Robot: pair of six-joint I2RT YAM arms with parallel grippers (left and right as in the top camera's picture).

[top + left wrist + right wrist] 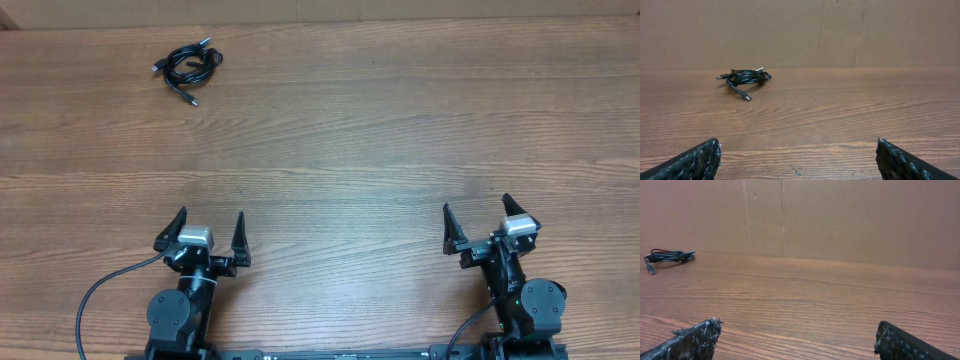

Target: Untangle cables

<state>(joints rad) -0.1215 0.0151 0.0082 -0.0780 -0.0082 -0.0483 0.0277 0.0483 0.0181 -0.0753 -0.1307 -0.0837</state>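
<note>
Cables lie bundled at 10 o'clock, well apart from both arms. Left gripper and right gripper rest with fingers spread wide, empty, presumably staged for approach

Cables: 11 o'clock, cord count too small to tell.
Left gripper: fingers cropped, 6 o'clock.
Right gripper: fingers cropped, 6 o'clock.
</note>
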